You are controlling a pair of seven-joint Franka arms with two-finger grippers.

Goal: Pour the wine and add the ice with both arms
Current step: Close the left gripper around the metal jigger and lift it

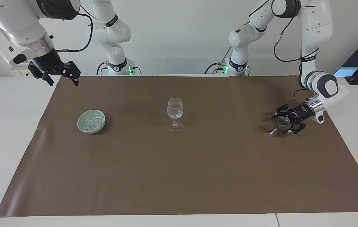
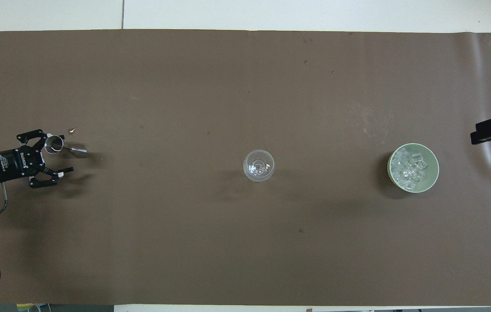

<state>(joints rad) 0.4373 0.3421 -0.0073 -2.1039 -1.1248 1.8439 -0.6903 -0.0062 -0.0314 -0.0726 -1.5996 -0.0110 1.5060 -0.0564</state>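
I see the ice (image 1: pixel 92 122) sitting in a green bowl (image 1: pixel 82 126) at the middle left of the facing view, the empty wine glass (image 1: pixel 175 113) in the centre, and a small metal measuring cup (image 1: pixel 279 125) at the middle right on the brown mat (image 1: pixel 179 176) over the counter. My left tool (image 1: pixel 282 122) is spread wide with the cup between its fingers, so I think I should centre it and squeeze gently, keeping the cup upright. My right tool (image 1: pixel 61 75) waits with fingers apart at the upper left.
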